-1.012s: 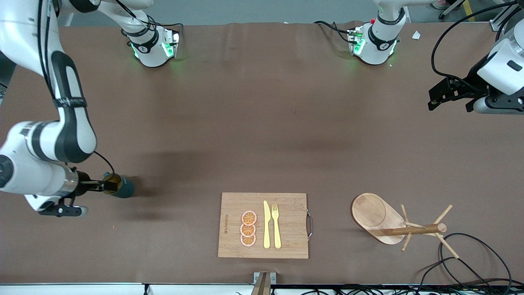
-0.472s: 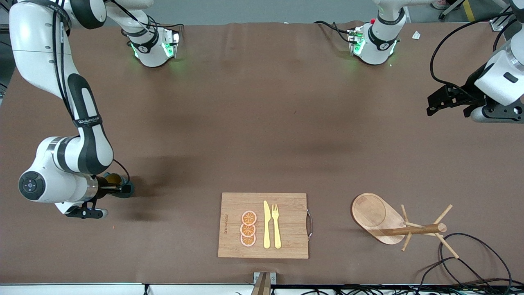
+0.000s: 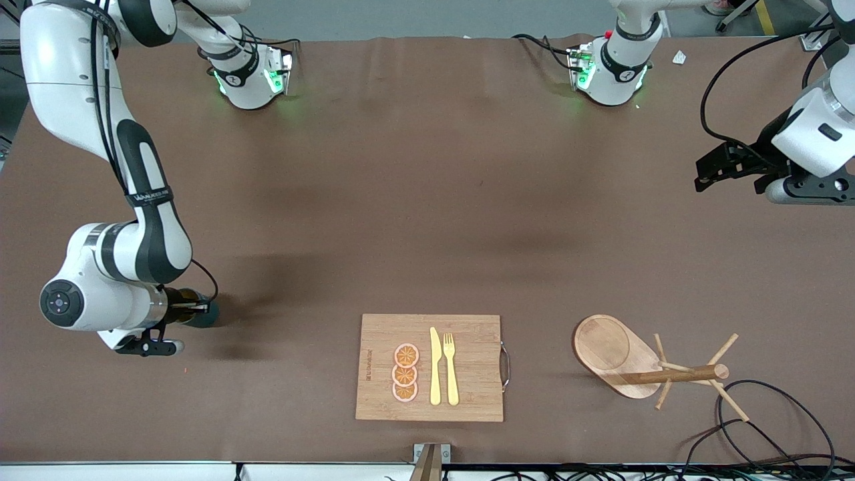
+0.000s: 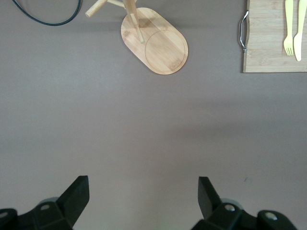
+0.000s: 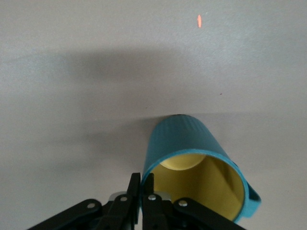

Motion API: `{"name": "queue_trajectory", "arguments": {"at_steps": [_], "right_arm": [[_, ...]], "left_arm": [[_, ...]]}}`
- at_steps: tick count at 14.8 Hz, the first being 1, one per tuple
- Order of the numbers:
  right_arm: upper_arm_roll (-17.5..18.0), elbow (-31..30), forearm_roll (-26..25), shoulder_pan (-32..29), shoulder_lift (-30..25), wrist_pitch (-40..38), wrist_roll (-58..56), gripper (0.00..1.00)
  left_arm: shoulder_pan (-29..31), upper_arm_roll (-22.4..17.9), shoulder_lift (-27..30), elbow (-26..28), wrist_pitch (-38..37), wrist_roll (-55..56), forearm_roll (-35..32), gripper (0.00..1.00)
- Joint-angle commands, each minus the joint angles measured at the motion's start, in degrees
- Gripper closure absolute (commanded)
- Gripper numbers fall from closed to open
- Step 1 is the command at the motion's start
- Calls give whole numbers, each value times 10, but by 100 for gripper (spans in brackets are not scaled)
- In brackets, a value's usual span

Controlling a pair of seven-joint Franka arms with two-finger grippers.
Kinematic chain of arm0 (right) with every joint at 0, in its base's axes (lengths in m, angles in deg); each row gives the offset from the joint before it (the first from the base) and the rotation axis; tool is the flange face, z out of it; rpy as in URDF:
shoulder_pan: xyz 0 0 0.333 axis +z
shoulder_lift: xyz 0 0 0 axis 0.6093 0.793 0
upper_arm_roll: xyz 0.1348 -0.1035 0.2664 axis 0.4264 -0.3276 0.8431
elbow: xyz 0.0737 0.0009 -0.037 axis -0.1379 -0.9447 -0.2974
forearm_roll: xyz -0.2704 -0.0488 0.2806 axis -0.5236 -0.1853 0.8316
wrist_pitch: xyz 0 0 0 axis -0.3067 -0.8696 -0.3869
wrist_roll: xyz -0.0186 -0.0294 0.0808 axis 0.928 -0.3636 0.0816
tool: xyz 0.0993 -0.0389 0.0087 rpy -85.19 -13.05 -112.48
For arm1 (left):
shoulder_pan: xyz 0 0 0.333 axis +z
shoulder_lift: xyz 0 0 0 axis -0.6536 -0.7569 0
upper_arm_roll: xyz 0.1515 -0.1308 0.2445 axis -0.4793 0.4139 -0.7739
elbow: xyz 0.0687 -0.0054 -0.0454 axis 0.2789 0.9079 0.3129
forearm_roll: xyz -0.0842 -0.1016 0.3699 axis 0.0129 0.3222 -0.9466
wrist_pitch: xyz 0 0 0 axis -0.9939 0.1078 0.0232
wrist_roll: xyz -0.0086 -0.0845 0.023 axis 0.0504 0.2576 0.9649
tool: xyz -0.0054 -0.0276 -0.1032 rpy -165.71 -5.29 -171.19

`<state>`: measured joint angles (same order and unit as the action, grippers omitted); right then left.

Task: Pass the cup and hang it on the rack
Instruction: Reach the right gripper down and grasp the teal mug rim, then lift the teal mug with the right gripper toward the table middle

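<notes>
The teal ribbed cup (image 3: pixel 206 314) stands upright on the table toward the right arm's end, its yellow inside facing my right wrist. My right gripper (image 3: pixel 192 308) is shut on the cup's (image 5: pixel 184 139) rim, one finger inside and one outside; in the right wrist view the right gripper (image 5: pixel 142 184) pinches the thin wall. The cup's handle sticks out at the rim's edge. The wooden rack (image 3: pixel 681 373) stands toward the left arm's end, near the front camera. My left gripper (image 3: pixel 703 175) hangs open over bare table, with the left gripper (image 4: pixel 144 194) holding nothing and the rack (image 4: pixel 160 43) lying ahead of it.
A bamboo cutting board (image 3: pixel 467 367) with a yellow knife (image 3: pixel 435 367), a fork (image 3: pixel 451 369) and orange slices (image 3: pixel 405 373) lies between cup and rack. Black cables (image 3: pixel 768 414) loop beside the rack at the table's corner.
My right arm has pushed in toward the cup and its fingers have closed on the rim. The left arm has drifted slightly, its gripper still open.
</notes>
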<state>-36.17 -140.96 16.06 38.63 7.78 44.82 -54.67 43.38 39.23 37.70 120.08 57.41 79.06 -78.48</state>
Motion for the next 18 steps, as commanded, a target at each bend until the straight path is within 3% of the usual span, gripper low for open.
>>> {"name": "queue_trajectory", "arguments": {"at_steps": [1,4,6,11,18], "right_arm": [[5,-3,9,7,-11,-2,1,99],[9,38,36,48,-24,-66,16,99],[9,56,79,85,-24,-105,101,99],[15,102,81,220,-18,-99,239,99],[15,115,81,393,35,79,388,98]], "left_arm": [[2,1,-3,-4,4,4,1,0],[2,2,-3,-4,4,3,1,0],[2,2,-2,-4,3,2,1,0],[2,2,-2,-6,5,-3,1,0],[5,0,-3,-6,9,-8,1,0]]}}
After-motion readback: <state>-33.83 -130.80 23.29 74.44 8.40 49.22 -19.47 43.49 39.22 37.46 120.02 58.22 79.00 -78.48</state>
